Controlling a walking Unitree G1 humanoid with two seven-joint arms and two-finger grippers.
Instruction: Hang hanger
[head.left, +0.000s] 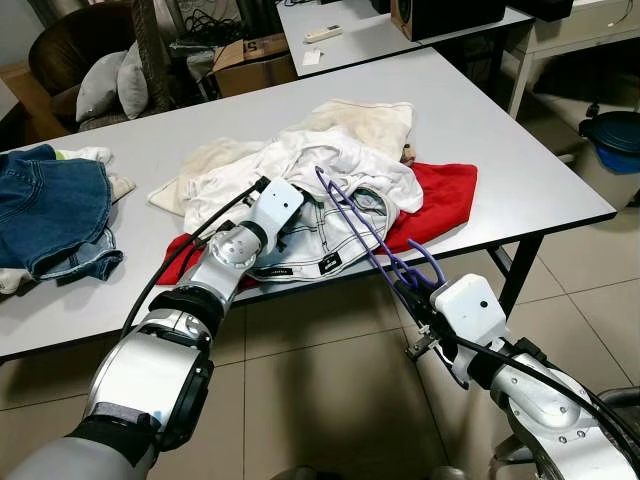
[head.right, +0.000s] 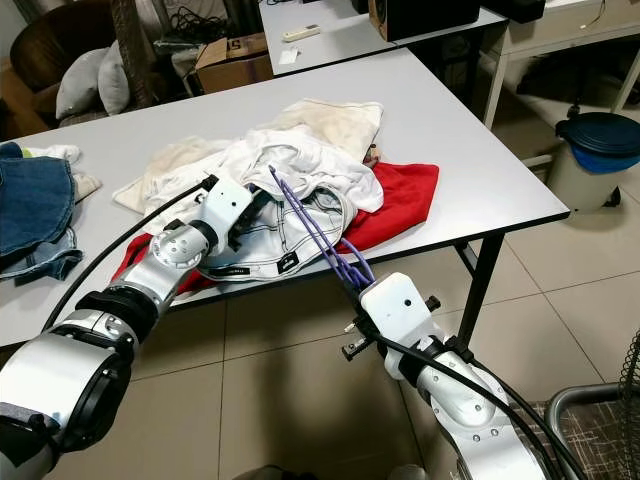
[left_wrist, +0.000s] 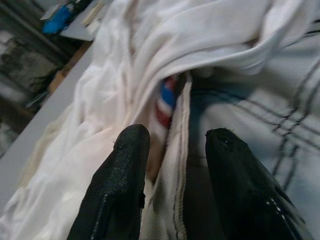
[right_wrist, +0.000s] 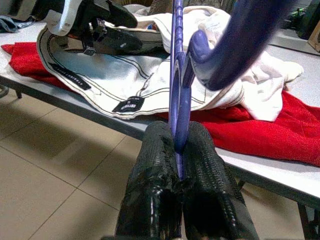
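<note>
A purple hanger (head.left: 360, 225) slants from the clothes pile down past the table's front edge. My right gripper (head.left: 405, 290) is shut on its lower end, just below and in front of the table edge. In the right wrist view the two fingers (right_wrist: 155, 165) press together on the hanger (right_wrist: 176, 75). My left gripper (head.left: 296, 222) rests on a white garment with black stitching (head.left: 320, 245) in the pile. In the left wrist view it is open (left_wrist: 175, 145), and a hem of the garment (left_wrist: 180, 165) lies between its fingers.
The grey table (head.left: 520, 170) also holds a red cloth (head.left: 445, 190), a cream cloth (head.left: 370, 120) and jeans (head.left: 50, 210) at the left. A blue bin (head.left: 612, 140) stands on the floor at the right. A second table (head.left: 380, 35) stands behind.
</note>
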